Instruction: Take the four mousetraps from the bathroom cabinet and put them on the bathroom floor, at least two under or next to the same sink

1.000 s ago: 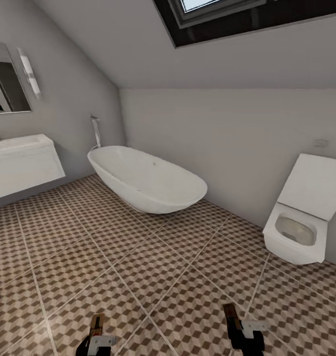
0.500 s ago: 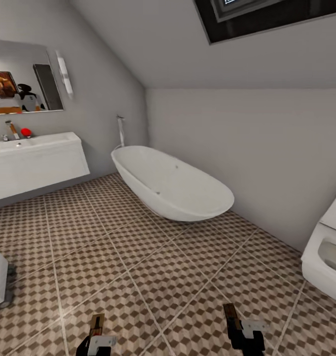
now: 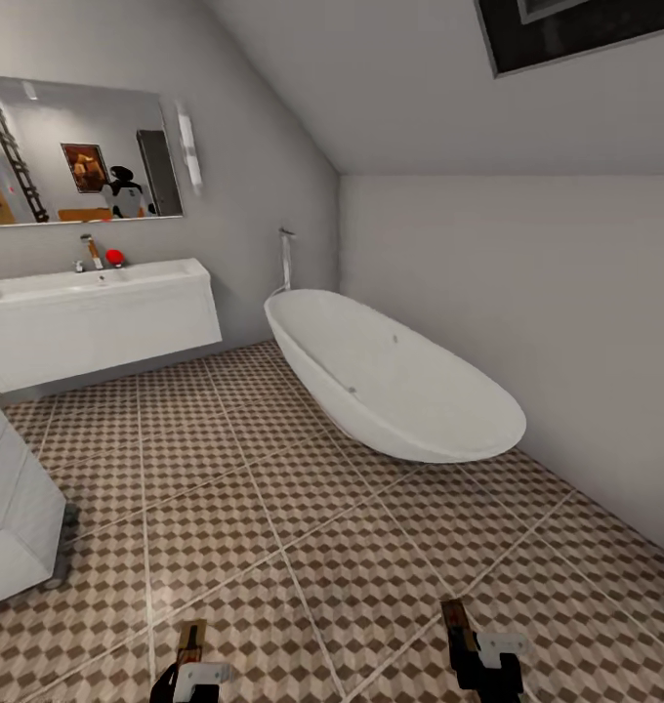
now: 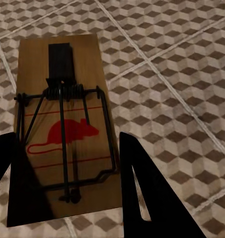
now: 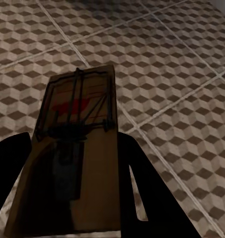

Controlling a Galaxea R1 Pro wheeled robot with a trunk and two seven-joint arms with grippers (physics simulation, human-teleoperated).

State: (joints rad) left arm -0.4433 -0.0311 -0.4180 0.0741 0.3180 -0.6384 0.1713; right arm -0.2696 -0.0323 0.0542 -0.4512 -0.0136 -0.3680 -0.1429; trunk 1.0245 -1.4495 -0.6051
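Observation:
My left gripper (image 3: 189,656) is shut on a mousetrap (image 4: 62,124), a brown board with a dark wire bar and a red mouse mark, held above the cube-patterned bathroom floor (image 3: 273,508). My right gripper (image 3: 467,644) is shut on a second mousetrap (image 5: 75,148), seen edge-on in the head view as a mousetrap (image 3: 457,625). Black fingers (image 4: 142,188) flank the left board and fingers (image 5: 142,193) flank the right one. A white wall-hung sink (image 3: 98,317) with a tap stands at the far left under a mirror (image 3: 73,151). The cabinet is in view.
A white oval bathtub (image 3: 391,376) lies along the right wall with a tall spout behind it. A white boxy object (image 3: 15,513) stands on the floor at the left edge. A small red item (image 3: 114,258) sits on the sink top. The ceiling slopes, with a skylight (image 3: 576,29).
The whole head view has swung left: sink, mirror and tub slid rightwards in the picture, the toilet left the frame, and a white object came in at the left. Both grippers keep their traps.

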